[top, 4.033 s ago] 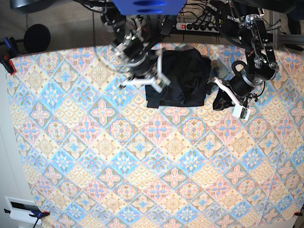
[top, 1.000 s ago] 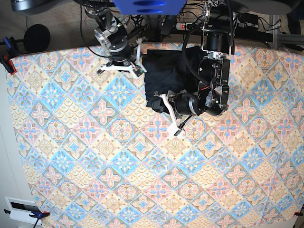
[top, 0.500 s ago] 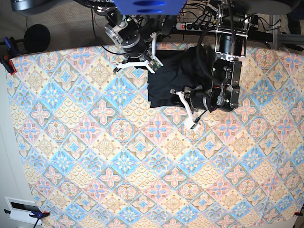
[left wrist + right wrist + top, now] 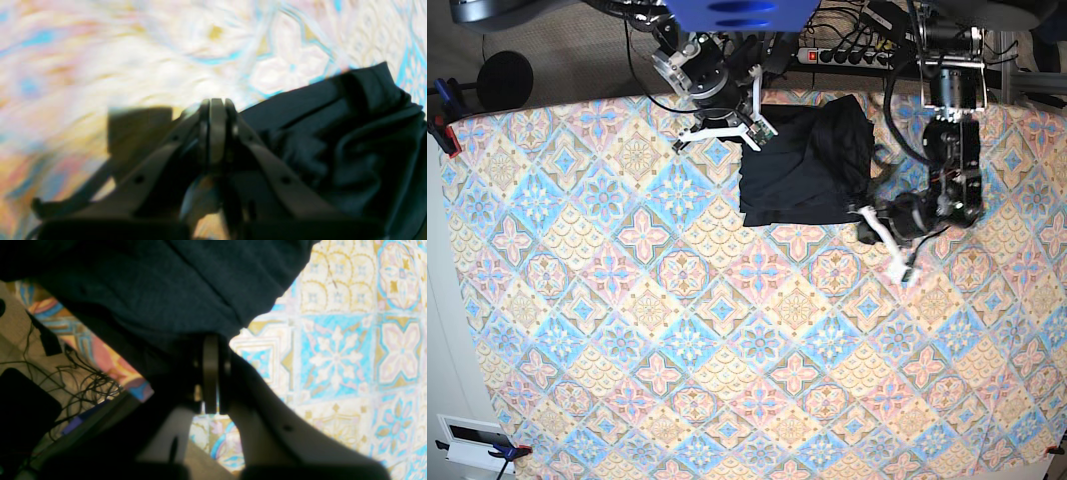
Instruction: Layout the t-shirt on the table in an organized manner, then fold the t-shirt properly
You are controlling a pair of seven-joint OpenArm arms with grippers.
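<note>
Left wrist view blurred and overexposed; base view bright, evenly lit

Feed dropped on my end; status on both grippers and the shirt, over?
Left gripper shut, empty, above the t-shirt edge. Right gripper shut, empty, above its other side. Shirt bunched at the table's far edge, not laid out. Nothing in the way.

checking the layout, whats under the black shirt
Only the patterned table shows around the shirt, which lies bunched near the far edge. Whatever sits beneath its folds is covered.
</note>
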